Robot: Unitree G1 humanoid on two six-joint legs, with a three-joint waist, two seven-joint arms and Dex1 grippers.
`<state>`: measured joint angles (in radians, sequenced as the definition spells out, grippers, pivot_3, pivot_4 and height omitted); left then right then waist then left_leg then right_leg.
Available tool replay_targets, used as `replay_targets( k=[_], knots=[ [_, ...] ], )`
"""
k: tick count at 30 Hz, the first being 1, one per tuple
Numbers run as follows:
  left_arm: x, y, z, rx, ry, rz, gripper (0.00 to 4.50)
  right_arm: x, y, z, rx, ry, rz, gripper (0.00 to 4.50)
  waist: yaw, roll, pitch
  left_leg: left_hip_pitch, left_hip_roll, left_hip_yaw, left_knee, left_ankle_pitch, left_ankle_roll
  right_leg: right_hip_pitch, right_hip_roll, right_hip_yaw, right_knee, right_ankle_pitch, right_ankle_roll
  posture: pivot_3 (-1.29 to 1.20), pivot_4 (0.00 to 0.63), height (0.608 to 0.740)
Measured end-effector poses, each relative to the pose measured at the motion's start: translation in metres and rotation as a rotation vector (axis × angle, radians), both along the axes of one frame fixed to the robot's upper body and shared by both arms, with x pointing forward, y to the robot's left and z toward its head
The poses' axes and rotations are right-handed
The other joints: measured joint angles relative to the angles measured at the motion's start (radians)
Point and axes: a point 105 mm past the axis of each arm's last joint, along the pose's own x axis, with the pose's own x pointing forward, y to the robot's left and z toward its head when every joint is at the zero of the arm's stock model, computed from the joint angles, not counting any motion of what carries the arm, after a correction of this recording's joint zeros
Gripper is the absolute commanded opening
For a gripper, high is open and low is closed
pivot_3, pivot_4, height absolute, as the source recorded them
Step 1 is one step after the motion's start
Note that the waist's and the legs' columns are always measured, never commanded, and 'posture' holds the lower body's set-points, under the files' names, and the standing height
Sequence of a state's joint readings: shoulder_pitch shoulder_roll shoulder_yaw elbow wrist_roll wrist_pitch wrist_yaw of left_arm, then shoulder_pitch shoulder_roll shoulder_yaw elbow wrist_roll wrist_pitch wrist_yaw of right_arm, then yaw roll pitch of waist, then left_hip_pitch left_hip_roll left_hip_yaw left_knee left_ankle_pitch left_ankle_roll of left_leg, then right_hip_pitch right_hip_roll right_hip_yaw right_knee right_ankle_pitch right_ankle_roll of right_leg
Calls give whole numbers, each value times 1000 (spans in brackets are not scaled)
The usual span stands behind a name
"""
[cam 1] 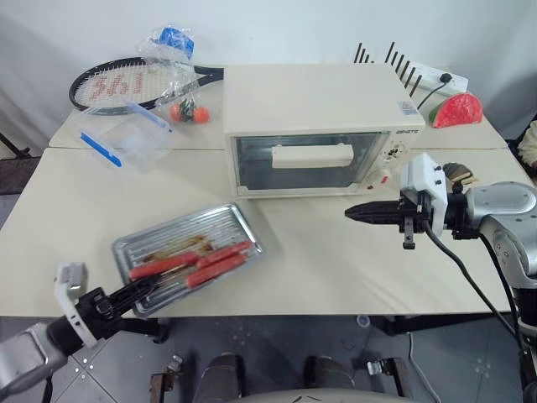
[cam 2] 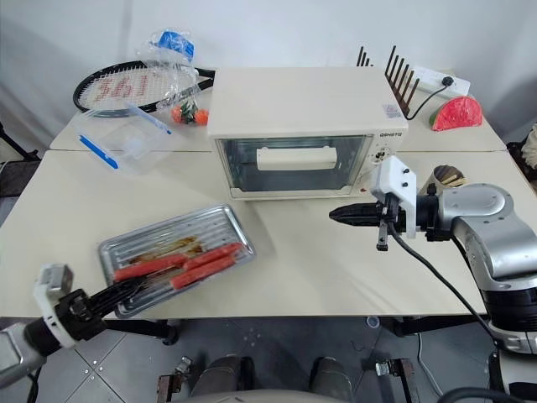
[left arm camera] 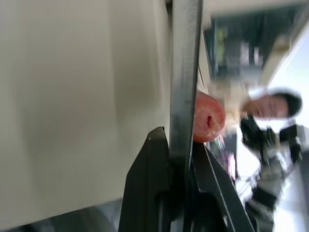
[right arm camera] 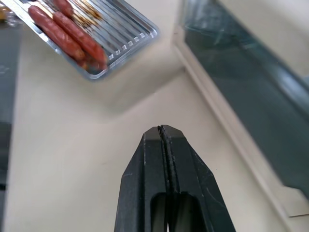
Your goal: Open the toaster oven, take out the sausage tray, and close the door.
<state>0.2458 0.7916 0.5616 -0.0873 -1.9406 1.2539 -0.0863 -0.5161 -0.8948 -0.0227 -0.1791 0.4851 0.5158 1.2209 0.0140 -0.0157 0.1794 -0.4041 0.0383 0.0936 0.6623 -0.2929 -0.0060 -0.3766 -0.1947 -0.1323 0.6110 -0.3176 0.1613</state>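
The sausage tray (cam 1: pixel 228 222), shiny ribbed metal with three red-orange sausages (cam 1: pixel 198 262), lies on the table in front of the toaster oven (cam 1: pixel 310 101), toward the left. My left gripper (cam 1: pixel 143 291) is shut on the tray's near corner. In the left wrist view its fingers (left arm camera: pixel 149 183) clamp the metal rim (left arm camera: pixel 183 72), with a sausage end (left arm camera: pixel 208 117) just beyond. The door (cam 1: pixel 252 164) is closed, its bar handle (cam 1: pixel 312 155) across the glass. My right gripper (cam 1: pixel 352 213) hovers shut and empty at the oven's front right, pointing left.
Behind the tray sit a clear plastic box with a blue strip (cam 1: pixel 126 134), a tennis racket (cam 1: pixel 117 84) and a plastic bag (cam 1: pixel 172 42). A black rack (cam 1: pixel 394 59), a power strip (cam 1: pixel 440 80) and a red wedge (cam 1: pixel 457 111) stand at the back right.
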Motion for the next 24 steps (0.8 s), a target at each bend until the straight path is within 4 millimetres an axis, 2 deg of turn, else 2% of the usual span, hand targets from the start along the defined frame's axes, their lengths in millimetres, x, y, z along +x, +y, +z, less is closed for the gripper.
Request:
replay_targets(
  k=[5, 8, 12, 15, 24],
  knots=[
    [18, -21, -1, -30, 36, -152, 0, -4, -3, -2, 6, 9, -34, 34, -1, 0, 0, 0, 0, 1, -1, -1, 0, 0, 0, 0, 0, 0, 0, 0, 150, 740],
    [36, -52, 1, -60, 39, -292, 0, -8, -9, -4, 13, 18, -78, 34, 11, 0, 0, -1, 0, 1, 0, -1, 0, 0, 1, 0, 0, 0, 0, 0, 150, 740],
    [55, -80, 5, -93, 42, -399, 0, -21, -19, -14, -12, 56, -109, 34, 13, 0, 0, 0, 0, 1, 0, -1, 0, 0, 1, 0, 0, 0, 1, 0, 150, 740],
    [64, -101, -4, -82, 68, -460, 0, -27, -24, -19, -25, 74, -138, 34, 13, 0, 0, 0, 0, 2, 1, -1, 0, 0, 1, 0, 0, 0, 1, 0, 150, 740],
    [82, -128, -7, -24, 51, -537, 0, -39, -40, -34, -34, 114, -209, 34, 28, 1, 0, 0, -1, 1, 3, 0, 1, 2, 0, 1, 0, 1, 2, 0, 150, 740]
  ],
)
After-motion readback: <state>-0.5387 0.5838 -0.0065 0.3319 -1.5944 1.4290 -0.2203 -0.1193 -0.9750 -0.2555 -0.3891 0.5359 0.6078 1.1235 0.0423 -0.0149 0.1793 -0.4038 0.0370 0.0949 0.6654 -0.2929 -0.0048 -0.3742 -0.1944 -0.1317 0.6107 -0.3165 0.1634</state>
